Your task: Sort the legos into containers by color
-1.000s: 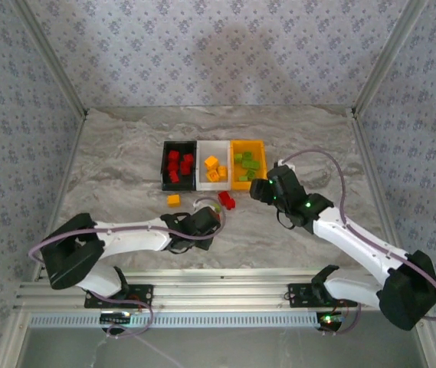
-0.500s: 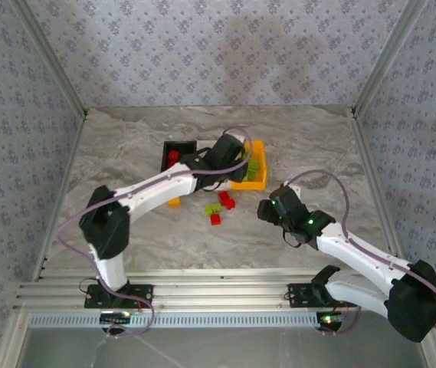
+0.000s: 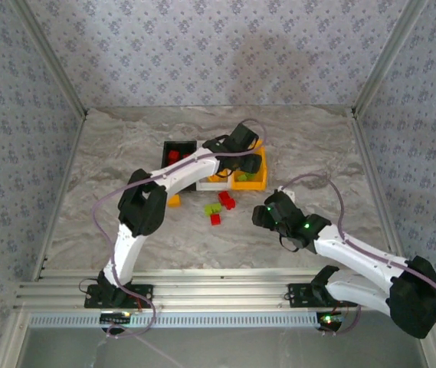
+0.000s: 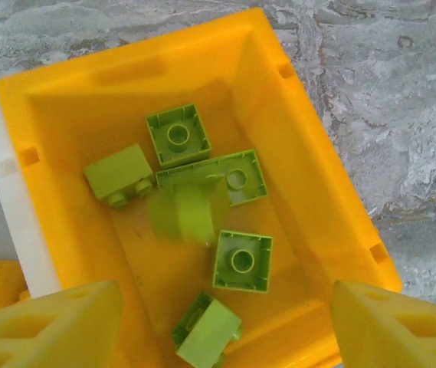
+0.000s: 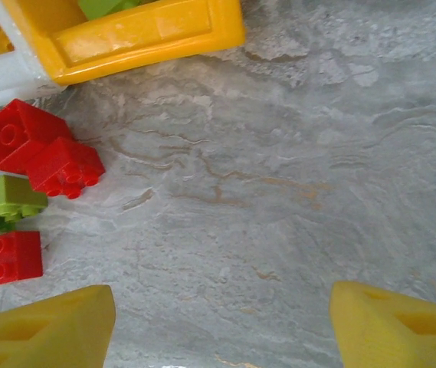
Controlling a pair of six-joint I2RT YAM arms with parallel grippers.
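Worktop (image 3: 126,146): grey marbled, stone-look surface
Left arm (image 3: 168,178): white, stretched across the bins, further right than half a second ago
Left end effector (image 4: 221,322): released, yellow wedge fingers (image 4: 49,326) wide apart above the orange-yellow bin (image 4: 294,130)
Right end effector (image 5: 221,330): released, nothing between its fingers, over bare worktop beside the loose bricks
Bins: black bin (image 3: 178,146), white bin (image 3: 206,185) and orange-yellow bin in a row, glossy rectangular plastic
Green bricks (image 4: 242,261): studded, lying inside the orange-yellow bin; one blurred green brick (image 4: 187,211) over them
Loose bricks: two touching red bricks (image 5: 41,153), a green brick (image 5: 3,201) and a red brick (image 5: 7,258) on the worktop near the bins
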